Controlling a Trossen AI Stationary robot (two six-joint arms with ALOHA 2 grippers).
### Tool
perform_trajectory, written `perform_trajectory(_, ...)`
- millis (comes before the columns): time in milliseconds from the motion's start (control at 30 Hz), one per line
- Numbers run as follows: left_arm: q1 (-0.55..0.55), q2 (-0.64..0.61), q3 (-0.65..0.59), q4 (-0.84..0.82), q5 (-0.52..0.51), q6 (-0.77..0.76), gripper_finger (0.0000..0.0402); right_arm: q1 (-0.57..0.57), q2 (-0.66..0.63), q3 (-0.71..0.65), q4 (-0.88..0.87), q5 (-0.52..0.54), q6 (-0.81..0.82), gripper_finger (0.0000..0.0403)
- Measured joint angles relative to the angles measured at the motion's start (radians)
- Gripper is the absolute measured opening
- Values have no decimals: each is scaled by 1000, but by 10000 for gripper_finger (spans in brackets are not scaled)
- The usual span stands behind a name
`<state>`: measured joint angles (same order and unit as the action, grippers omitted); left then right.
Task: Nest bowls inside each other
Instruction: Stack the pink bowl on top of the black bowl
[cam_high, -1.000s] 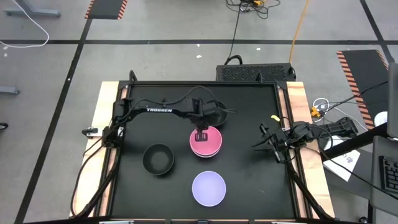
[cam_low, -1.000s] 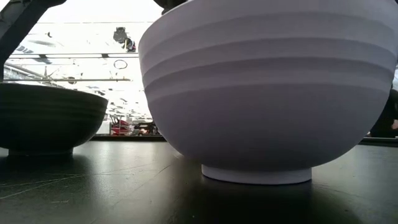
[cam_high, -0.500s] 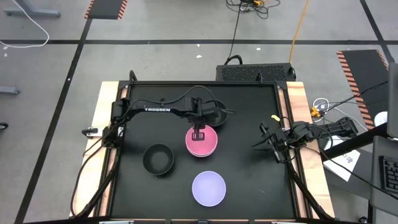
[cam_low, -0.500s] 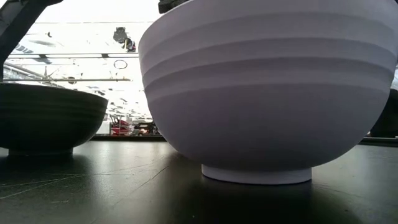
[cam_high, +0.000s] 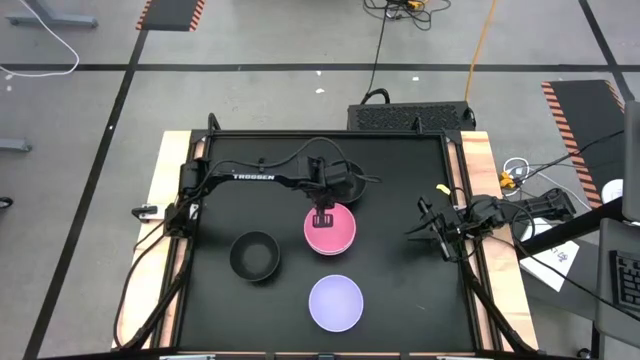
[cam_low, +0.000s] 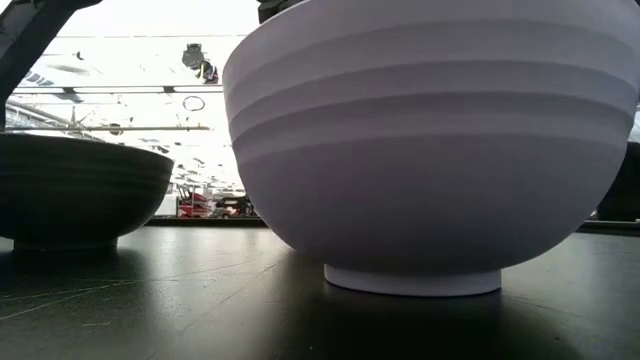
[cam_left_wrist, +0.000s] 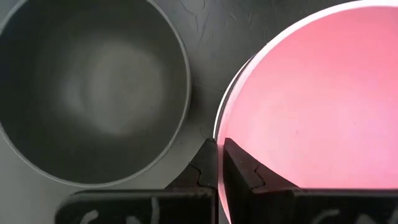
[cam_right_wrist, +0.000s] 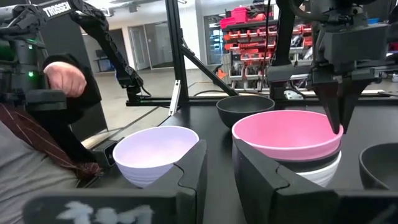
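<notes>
The left gripper (cam_high: 323, 217) has its fingers (cam_left_wrist: 239, 171) pinched shut on the rim of the round pink plastic bowl (cam_high: 331, 228), near the middle of the black table (cam_high: 400, 280). A second ago the pink bowl sat a little off-centre over the black and white plastic bowls (cam_right_wrist: 320, 172) beneath it; half a second ago it had slid slightly to one side, and now it is back almost where it was, so the arm appears to be jiggling it to seat it. From the right wrist view the pink bowl rides inside a black one, with the white one showing below, so that nesting looks nearly done but the grip has not been let go. The right gripper (cam_high: 432, 232) waits at the table's right edge, fingers parted a little and holding nothing. Around the stack: a round black plastic bowl (cam_high: 346, 182) just behind it, under the left arm; another black plastic bowl (cam_high: 255, 255) apart to the left; and a pale lavender plastic bowl (cam_high: 335, 302) near the front edge. A person's hand (cam_right_wrist: 65, 79) shows beyond the table. The black bowl close behind leaves little room for withdrawing the arm.
</notes>
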<state>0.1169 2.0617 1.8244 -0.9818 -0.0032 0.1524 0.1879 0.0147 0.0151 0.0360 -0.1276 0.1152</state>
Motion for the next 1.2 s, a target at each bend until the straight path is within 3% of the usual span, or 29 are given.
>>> perform_trajectory(867,6,-2,-34,-5,82,-8,4,0,0,0,0,0,3,68)
perform_trajectory(1200,-1,-4,-48,-11,39,-31,4,0,0,0,0,0,-4,68)
